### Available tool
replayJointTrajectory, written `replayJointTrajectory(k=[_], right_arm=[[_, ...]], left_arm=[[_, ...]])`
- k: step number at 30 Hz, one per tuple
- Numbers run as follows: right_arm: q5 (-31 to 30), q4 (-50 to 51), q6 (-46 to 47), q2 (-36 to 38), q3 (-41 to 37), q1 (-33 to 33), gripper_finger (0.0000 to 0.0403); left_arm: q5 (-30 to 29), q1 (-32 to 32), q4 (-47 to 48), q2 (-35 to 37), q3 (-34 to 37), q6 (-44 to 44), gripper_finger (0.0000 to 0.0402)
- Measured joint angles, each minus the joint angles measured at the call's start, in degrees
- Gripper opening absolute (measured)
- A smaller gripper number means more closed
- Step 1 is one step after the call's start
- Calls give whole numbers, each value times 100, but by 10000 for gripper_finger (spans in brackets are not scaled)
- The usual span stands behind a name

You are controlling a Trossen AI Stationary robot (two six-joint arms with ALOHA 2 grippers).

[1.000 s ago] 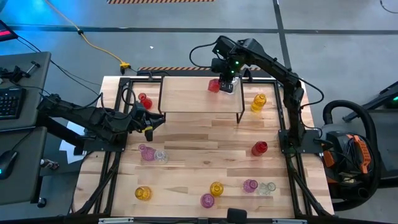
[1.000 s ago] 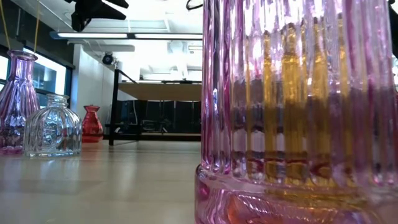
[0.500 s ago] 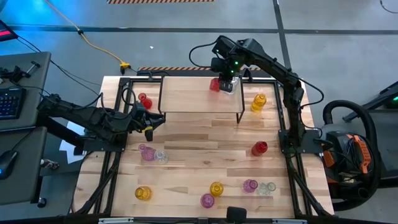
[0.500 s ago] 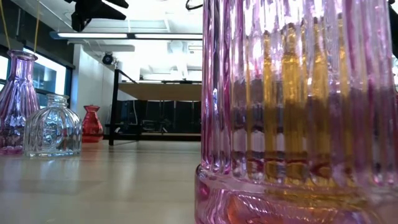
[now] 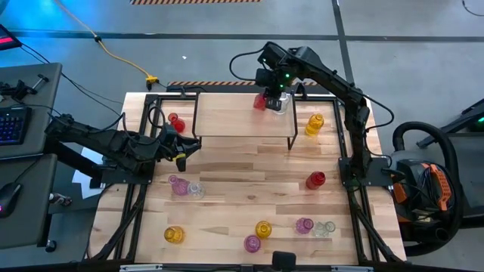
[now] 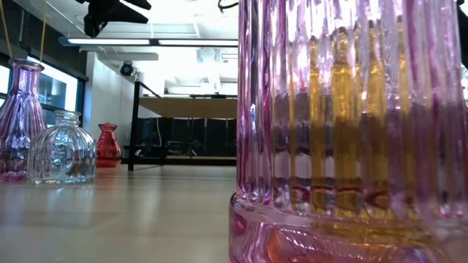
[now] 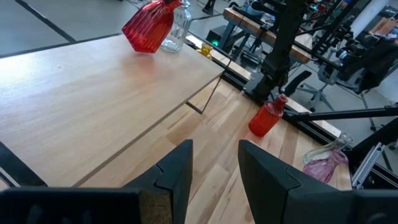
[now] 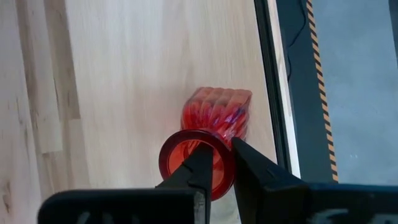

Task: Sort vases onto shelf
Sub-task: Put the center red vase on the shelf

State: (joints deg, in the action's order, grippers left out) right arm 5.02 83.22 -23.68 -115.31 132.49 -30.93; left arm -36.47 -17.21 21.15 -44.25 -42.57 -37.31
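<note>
Right gripper (image 8: 217,163) is pinching the rim of the red vase (image 8: 214,124) with fingers nearly shut, tilting it over the far edge of the shelf (image 5: 227,117), beside a clear vase (image 7: 176,28). Releasing now is risking a topple, since the base isn't sitting flat. Left gripper (image 7: 214,171) is waiting, partly open and empty.
</note>
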Motion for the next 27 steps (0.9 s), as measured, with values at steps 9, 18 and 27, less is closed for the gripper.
replayJointTrajectory(k=[9,18,27], right_arm=[[-7,-42,-51,-89,9,83,28],[-29,5,-39,-94,11,96,28],[-306,148,227,-110,11,96,43]], left_arm=[[0,0,2,0,0,-1,120],[22,0,4,1,0,-1,120],[20,-2,-11,2,0,-2,120]])
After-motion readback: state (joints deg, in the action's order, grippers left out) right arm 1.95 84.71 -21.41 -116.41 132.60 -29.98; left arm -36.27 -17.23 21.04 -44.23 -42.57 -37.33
